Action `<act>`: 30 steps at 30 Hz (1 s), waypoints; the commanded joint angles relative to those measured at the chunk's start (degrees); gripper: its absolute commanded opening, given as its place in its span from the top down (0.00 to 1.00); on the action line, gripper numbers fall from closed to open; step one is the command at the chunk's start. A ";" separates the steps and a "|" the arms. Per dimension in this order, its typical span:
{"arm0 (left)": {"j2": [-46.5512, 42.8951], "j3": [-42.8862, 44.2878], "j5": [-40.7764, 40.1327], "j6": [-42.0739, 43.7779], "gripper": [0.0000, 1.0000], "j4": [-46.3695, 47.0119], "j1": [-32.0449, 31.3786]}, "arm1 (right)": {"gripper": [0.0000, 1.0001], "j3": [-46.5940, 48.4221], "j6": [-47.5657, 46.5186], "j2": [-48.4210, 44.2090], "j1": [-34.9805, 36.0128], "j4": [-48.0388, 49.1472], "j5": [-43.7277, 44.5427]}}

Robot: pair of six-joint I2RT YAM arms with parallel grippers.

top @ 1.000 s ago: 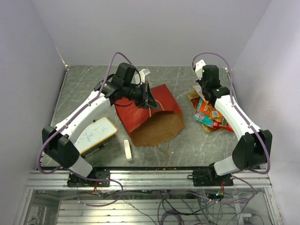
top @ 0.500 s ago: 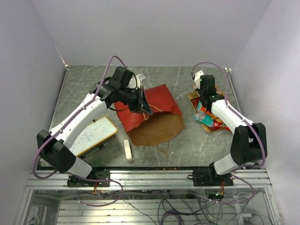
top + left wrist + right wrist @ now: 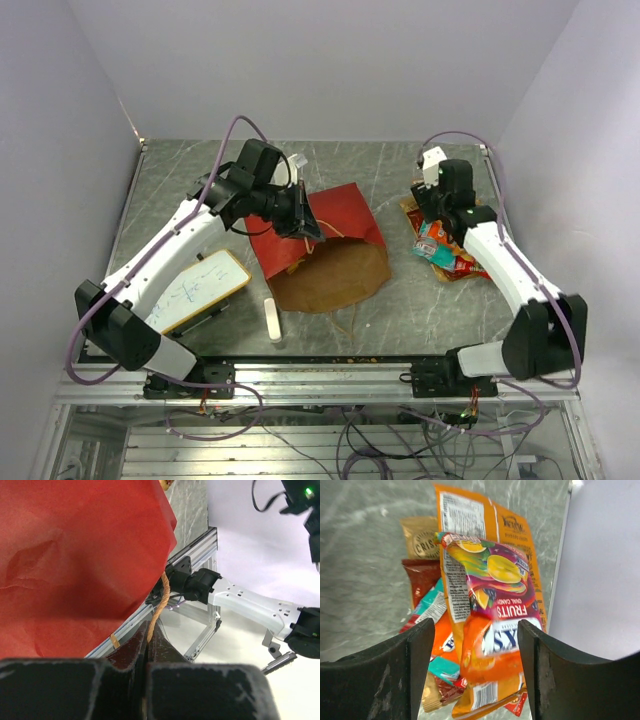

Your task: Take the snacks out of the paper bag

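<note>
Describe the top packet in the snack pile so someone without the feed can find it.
Right of the red paper bag, near the right edge of the table, lies a pile of snacks. The top packet sits directly below the open right gripper. Unlike the orange, tan, dark red and teal packets around it, its front is magenta and orange with printed lemons and the word FRUITS.

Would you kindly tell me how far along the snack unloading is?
Done: a pile of snacks lies outside the paper bag, under the open right hand. In hand: the left hand pinches the bag's handle. Left: unclear; no packet shows in the bag's mouth, its depth hidden.
</note>
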 commanded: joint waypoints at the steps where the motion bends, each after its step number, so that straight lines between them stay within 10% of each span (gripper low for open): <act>1: 0.76 1.42 -0.51 0.00 0.93 2.78 0.05 | 0.30 1.78 4.75 -9.24 -0.16 -4.09 -8.40; 11: 3.10 -0.57 1.99 -3.43 0.93 8.51 0.14 | 0.28 -17.75 16.07 -32.01 0.09 0.28 -43.48; 22: 3.63 0.67 1.34 -2.42 0.93 7.07 0.13 | 0.26 -3.48 9.23 -26.68 0.19 -6.08 -32.12; 30: -0.10 -4.19 0.54 -6.68 0.93 12.04 0.20 | 0.25 -6.20 1.85 -29.31 0.21 -1.96 -51.56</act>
